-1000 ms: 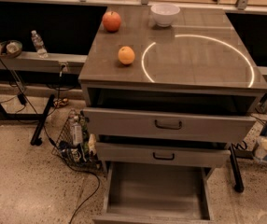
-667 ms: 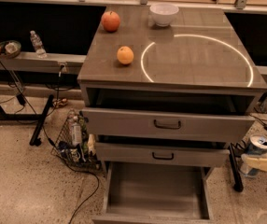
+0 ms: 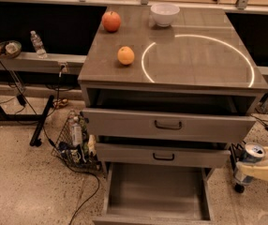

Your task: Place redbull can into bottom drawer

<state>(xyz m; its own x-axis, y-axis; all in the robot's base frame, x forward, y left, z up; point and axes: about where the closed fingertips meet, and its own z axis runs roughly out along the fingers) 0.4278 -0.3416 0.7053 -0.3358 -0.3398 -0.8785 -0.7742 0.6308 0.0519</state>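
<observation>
The redbull can, blue and silver with a silver top, is upright at the lower right, to the right of the cabinet. My gripper comes in from the right edge and its pale fingers are shut around the can's middle. The bottom drawer is pulled wide open at the bottom centre, its plain grey interior bare. The can is to the right of the drawer and above its level, outside its right wall.
Two shallower drawers with dark handles stand partly open above it. The cabinet top bears an apple, an orange and a white bowl. A wire basket of items and cables lie left of the cabinet. A water bottle stands on the left shelf.
My gripper with the can has come into view from the right edge and moved left toward the cabinet. The drawers and tabletop items have not moved.
</observation>
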